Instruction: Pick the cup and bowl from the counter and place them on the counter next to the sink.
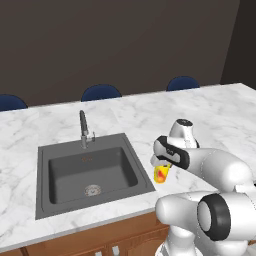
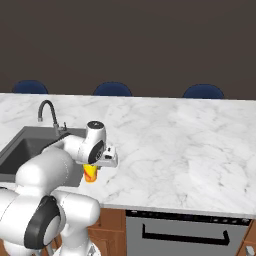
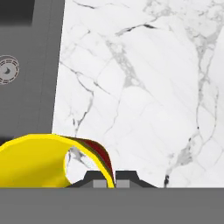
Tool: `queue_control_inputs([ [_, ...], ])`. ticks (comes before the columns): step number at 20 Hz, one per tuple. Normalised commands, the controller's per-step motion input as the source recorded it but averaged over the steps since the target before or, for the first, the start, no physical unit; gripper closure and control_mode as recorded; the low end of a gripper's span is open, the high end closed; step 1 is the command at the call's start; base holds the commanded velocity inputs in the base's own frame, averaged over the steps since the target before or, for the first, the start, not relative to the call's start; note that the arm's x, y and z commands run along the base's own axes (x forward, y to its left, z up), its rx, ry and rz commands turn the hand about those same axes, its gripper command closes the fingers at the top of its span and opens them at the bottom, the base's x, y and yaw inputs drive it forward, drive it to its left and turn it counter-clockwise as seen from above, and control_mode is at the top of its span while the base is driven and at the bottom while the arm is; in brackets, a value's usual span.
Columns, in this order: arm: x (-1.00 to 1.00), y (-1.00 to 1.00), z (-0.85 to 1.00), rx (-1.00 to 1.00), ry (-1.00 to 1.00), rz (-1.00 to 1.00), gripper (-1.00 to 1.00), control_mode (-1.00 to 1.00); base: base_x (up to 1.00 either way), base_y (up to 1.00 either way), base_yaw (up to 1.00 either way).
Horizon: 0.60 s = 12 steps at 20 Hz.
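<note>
Left base view has the white arm reaching forward from the lower right, its jaws (image 1: pixel 162 167) clenched on the rim of the small yellow cup (image 1: pixel 161 174), which hangs below the hand just off the right front corner of the sink (image 1: pixel 50 155). The cup carries a red-orange mark on its side and sits over the white marble desk (image 1: pixel 215 115), beside the basin and not in it. Whether its base touches the marble cannot be told. A slim grey faucet (image 1: pixel 84 129) stands at the back edge of the sink, and a round drain (image 1: pixel 92 190) shows in the dark basin floor. Three blue chair backs (image 1: pixel 101 92) rise behind the far edge of the desk.

Right base view shows the same cup (image 2: pixel 90 173) under the hand, just right of the sink (image 2: pixel 30 145), with the curved faucet (image 2: pixel 49 112) behind it.

Hand view looks down on the marble (image 3: pixel 144 87), with the cup's yellow wall (image 3: pixel 35 162) pinched between the two dark fingertips (image 3: pixel 99 178) at the bottom, and the drain (image 3: pixel 8 69) at the left.
</note>
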Motion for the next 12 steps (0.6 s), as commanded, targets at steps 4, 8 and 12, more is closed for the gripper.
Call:
queue_control_inputs([
  [4,0.0,0.0,-0.11,0.0,0.01,0.0,1.0,-1.0,0.0,0.0,0.0],
  [8,0.0,0.0,0.0,0.0,0.0,0.0,1.0,-1.0,0.0,0.0,0.0],
  [12,0.0,0.0,0.0,0.0,0.0,0.0,1.0,-1.0,0.0,0.0,0.0],
])
